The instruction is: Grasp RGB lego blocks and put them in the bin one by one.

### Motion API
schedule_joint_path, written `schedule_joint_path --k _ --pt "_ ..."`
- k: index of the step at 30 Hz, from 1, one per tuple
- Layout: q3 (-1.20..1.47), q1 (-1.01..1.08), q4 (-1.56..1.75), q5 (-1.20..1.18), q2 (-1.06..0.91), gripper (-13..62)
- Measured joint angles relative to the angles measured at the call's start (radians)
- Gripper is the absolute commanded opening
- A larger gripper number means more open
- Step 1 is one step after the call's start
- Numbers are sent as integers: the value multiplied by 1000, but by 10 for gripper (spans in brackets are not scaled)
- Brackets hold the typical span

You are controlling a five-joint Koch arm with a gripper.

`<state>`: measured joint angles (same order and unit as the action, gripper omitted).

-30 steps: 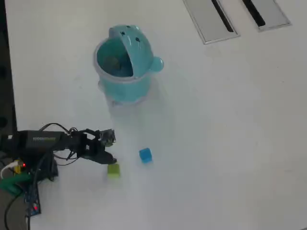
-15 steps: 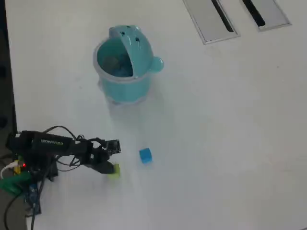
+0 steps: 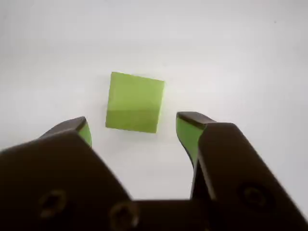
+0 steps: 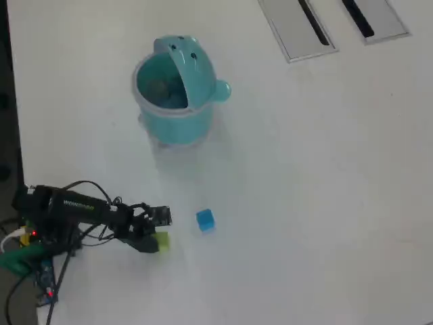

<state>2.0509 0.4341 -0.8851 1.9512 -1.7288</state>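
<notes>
On your worktop (image 4: 325, 203) the bin (image 4: 177, 122) stood with its lid flipped up; something dim lay inside, perhaps the red block, which showed nowhere else. Your end effector (image 3: 134, 129) was spread open, empty, a jaw either side of the green block (image 3: 134, 102), not touching. The blue block (image 4: 205, 219) sat just beside, ungrasped. Judging by this, two blocks remained.
</notes>
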Motion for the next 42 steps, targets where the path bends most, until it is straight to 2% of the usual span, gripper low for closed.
schedule_joint_path --k 25,31,39,42 --pt "28 -40 91 -17 126 319" --pt "28 -51 107 -25 140 285" --pt "28 -51 140 -25 146 196" --pt "28 -51 144 -25 146 189"
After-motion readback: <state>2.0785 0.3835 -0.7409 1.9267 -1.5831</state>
